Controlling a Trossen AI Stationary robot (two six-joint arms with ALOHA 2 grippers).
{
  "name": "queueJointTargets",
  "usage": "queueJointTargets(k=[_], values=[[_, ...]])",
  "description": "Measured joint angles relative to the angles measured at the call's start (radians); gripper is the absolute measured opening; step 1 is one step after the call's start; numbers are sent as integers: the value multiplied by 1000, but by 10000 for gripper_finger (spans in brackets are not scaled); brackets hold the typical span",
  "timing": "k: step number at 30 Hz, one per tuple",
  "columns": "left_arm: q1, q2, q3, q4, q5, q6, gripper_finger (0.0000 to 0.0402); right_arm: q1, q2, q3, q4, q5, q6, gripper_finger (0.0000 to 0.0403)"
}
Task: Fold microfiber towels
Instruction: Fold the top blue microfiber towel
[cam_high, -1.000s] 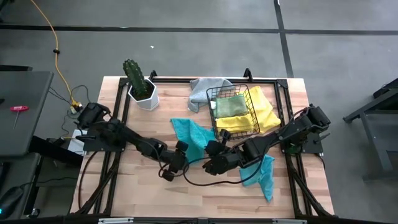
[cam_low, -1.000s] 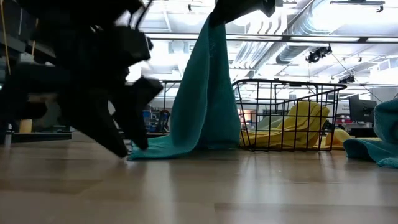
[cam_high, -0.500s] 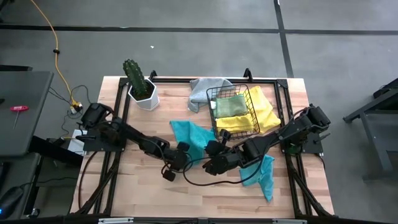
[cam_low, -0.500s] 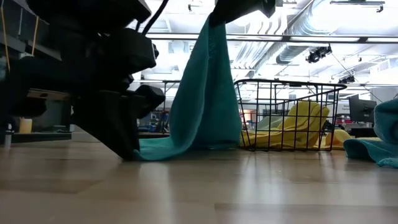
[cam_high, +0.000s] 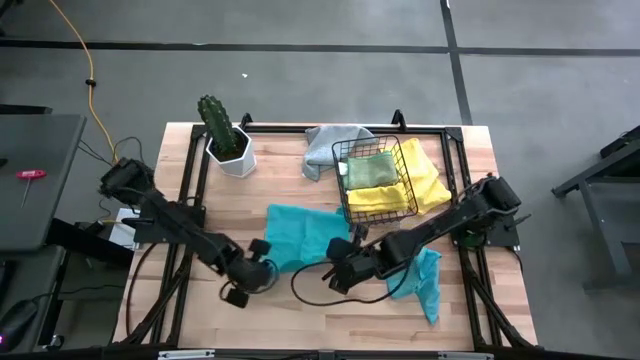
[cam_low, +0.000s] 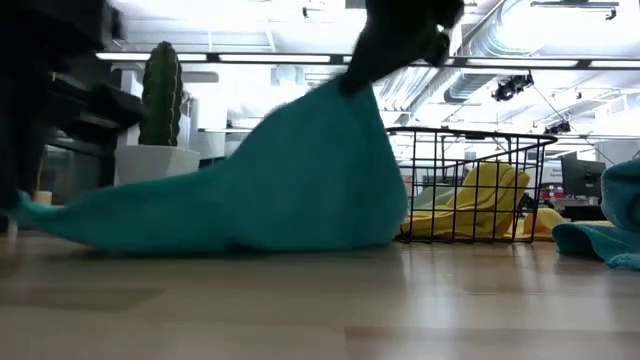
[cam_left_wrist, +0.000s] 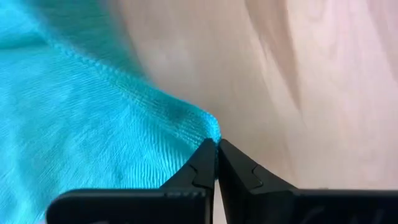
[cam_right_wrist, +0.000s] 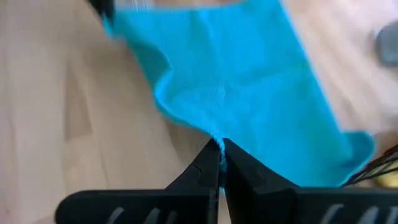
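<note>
A teal microfiber towel is stretched between my two grippers at the table's middle. Its lower part rests on the wood. My left gripper is shut on its left corner, low over the table. My right gripper is shut on a higher point of it, at the towel's peak. A second teal towel lies crumpled on the table at the right. The light green towel and a yellow one lie in the black wire basket. A grey towel lies behind the basket. My left gripper pinches the teal towel's corner tip between its two fingers, which slant steeply down from above. That corner sits just above the wood, with the cloth running from it toward the right gripper. My right gripper pinches a bunched point on the towel's edge between its two fingers, slanting down from the table's right. That point is lifted high, and the cloth fans down from it to the table.
A cactus in a white pot stands at the far left. A yellow towel spreads under and beside the basket. Bare wood lies along the near edge and near left.
My left gripper has shut on the teal towel's low corner and pulled it toward the table's left and near edge, rising a little. The towel, which hung as a narrow drape from my right gripper, is now spread wide. My right gripper has sunk slightly.
</note>
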Motion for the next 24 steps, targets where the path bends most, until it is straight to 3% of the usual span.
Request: queueJointTargets(k=[7,16,20,24], values=[[-187,-82,0,-115,-91,-287,1,9,110,0,38,-42,55,0],[-344,-5,3,-32,-179,-561,0,58,195,0,111,-260,136,0],[-384,23,3,29,-180,-623,0,94,201,0,167,-277,151,0],[-380,-21,29,-47,-202,-627,0,101,189,66,133,-268,130,0]])
